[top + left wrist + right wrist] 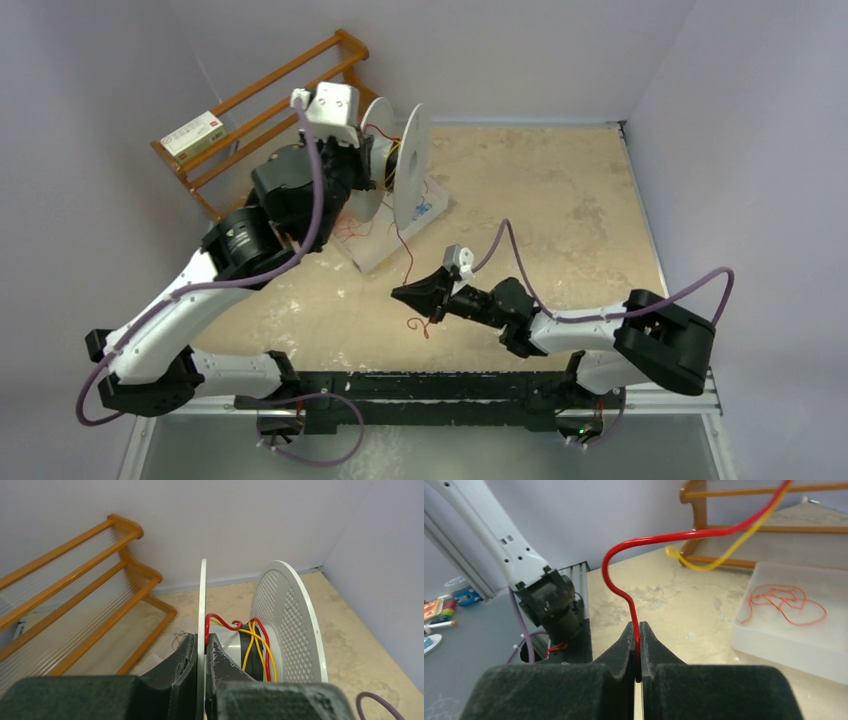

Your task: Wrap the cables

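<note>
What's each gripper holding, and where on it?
The left gripper clamps the spool flange at its rim. The right gripper pinches the red cable, seemingly near its loose end.

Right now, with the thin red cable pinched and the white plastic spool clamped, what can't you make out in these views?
Left wrist: the lower windings on the white perforated spool, hidden behind the left gripper.
Right wrist: the thin red cable below the pinch, hidden inside the right gripper; its far run leaves the top edge.
Top: print on the small white box, too small to read.
</note>
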Controlling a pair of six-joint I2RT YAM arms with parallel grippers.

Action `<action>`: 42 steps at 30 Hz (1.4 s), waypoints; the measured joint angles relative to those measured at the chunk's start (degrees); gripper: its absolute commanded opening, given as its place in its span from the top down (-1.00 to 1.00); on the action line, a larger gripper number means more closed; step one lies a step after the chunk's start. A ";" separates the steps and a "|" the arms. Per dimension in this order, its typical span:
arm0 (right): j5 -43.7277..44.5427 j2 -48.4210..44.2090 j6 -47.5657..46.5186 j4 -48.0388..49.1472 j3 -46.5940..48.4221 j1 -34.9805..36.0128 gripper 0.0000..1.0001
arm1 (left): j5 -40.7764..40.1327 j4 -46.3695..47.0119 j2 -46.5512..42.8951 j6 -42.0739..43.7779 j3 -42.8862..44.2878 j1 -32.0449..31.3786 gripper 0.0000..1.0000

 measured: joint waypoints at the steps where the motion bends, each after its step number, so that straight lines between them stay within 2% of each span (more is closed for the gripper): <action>1: -0.07 -0.63 -0.66 -2.19 1.29 0.96 1.00 | -1.27 0.63 0.83 0.55 -0.59 0.00 1.00; 13: 3.93 -8.20 -8.61 -22.12 10.97 12.59 1.00 | -16.52 9.64 8.98 13.57 -7.17 0.00 1.00; 22: 11.10 -16.57 -13.51 -37.68 18.99 16.33 1.00 | -19.67 10.80 11.23 17.29 -17.03 0.00 1.00; 28: 18.51 -23.61 -17.20 -51.19 26.62 16.50 1.00 | -15.89 7.34 10.10 16.11 -22.10 0.00 1.00; 36: 30.84 -30.71 -21.07 -72.37 35.60 16.50 1.00 | -5.03 2.05 2.67 13.46 -27.45 -0.20 1.00; 42: 36.89 -33.70 -21.90 -82.88 40.06 16.52 1.00 | 2.56 0.46 -2.14 12.90 -29.05 -2.08 1.00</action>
